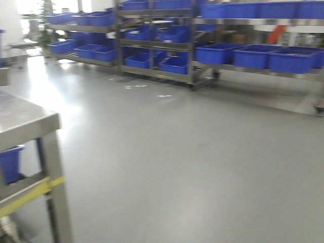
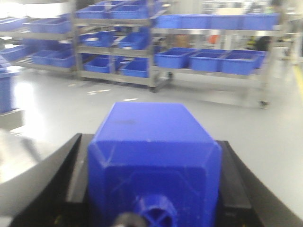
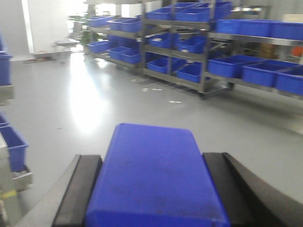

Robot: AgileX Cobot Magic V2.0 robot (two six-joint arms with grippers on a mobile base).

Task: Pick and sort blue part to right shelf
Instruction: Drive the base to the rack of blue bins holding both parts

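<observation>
In the left wrist view a blue part [image 2: 154,161], a blocky hollow piece with a round boss at its near end, sits clamped between the black fingers [image 2: 71,175] of my left gripper [image 2: 151,142]. A second blue part [image 3: 154,189], smooth and rounded on top, fills my right gripper [image 3: 152,158], whose black fingers [image 3: 80,189] press both its sides. The right shelf [image 1: 263,55], a steel rack with large blue bins, stands far across the floor; it also shows as the right shelf [image 2: 213,56] and the right shelf [image 3: 255,71]. Neither gripper shows in the front view.
A taller steel rack [image 1: 157,40] with tilted blue bins stands left of the right shelf, and more racks [image 1: 81,35] run further left. A steel table [image 1: 30,126] with a blue bin [image 1: 10,162] under it is close at the left. Grey floor [image 1: 177,152] lies between.
</observation>
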